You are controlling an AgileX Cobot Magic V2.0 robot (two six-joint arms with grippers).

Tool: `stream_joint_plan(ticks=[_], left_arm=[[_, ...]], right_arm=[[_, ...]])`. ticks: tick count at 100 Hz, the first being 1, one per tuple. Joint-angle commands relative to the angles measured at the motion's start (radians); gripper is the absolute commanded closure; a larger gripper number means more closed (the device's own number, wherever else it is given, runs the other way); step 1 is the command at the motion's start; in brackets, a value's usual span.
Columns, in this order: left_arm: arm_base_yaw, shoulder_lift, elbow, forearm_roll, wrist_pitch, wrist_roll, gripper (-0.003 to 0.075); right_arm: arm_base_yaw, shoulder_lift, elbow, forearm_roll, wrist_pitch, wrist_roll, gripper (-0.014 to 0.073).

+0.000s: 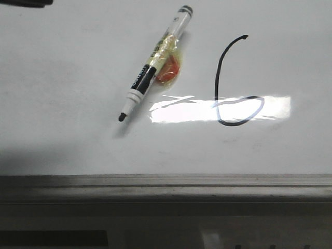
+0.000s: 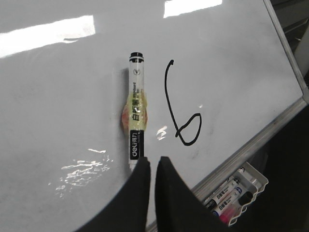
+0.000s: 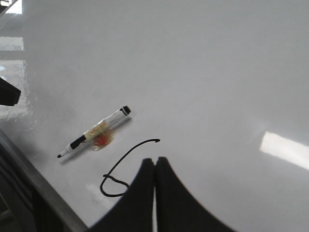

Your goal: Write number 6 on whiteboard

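Front view: whiteboard point(image 1: 78, 145) fills most of frame, grey metal frame strip point(image 1: 166, 181) along the lower edge. Number 6 point(image 1: 231, 88) drawn in thin black line, right of centre; tall curved stem, small flat loop at its base sitting in the bright glare patch point(image 1: 176, 111). Marker pen point(image 1: 155, 62) lies flat on the board, upper centre-left, tilted, black tip toward lower left, cap end toward upper right. Yellowish tape and an orange blob point(image 1: 168, 71) stuck at its middle. Pen is near the 6 but apart from it, nothing touching it. No arm visible in front view except a dark edge at the upper left corner, can't tell what it is.

Left wrist view: left tool point(image 2: 153, 166) at bottom centre, hovering above the board, two dark fingers point(image 2: 137, 193) nearly together with only a thin gap, clenched, nothing between them. Fingertips overlap the pen's point(image 2: 136, 116) dark lower end in the picture; contact can't be told. The 6 point(image 2: 181, 108) just right of the pen. A tray of spare markers point(image 2: 234, 191) at lower right, past the board's edge.

Right wrist view: right tool point(image 3: 154, 166) at bottom centre, above the board, fingers point(image 3: 169, 198) pressed together, clenched, empty. The 6 point(image 3: 123, 169) just left of the fingertips, pen point(image 3: 94, 133) further left, centre-left of frame. Dark object at the left edge, unclear.
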Motion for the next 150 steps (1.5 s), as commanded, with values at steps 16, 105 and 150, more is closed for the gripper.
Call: stream_joint_plan(ticks=[16,105,150], left_arm=[[-0.01,-0.023,-0.011,-0.023,0.014,0.004,0.0741],[0.001,-0.012,0.124,0.542,-0.074,-0.222,0.0741],[0.224,-0.162,0.313,1.037,-0.143,-0.722,0.0741]], right_arm=[[-0.005,-0.01,-0.007,-0.009,-0.049,-0.005,0.0657],[-0.005,-0.01,-0.007,-0.009,-0.049,-0.005,0.0657],[-0.005,-0.01,-0.007,-0.009,-0.049,-0.005,0.0657]])
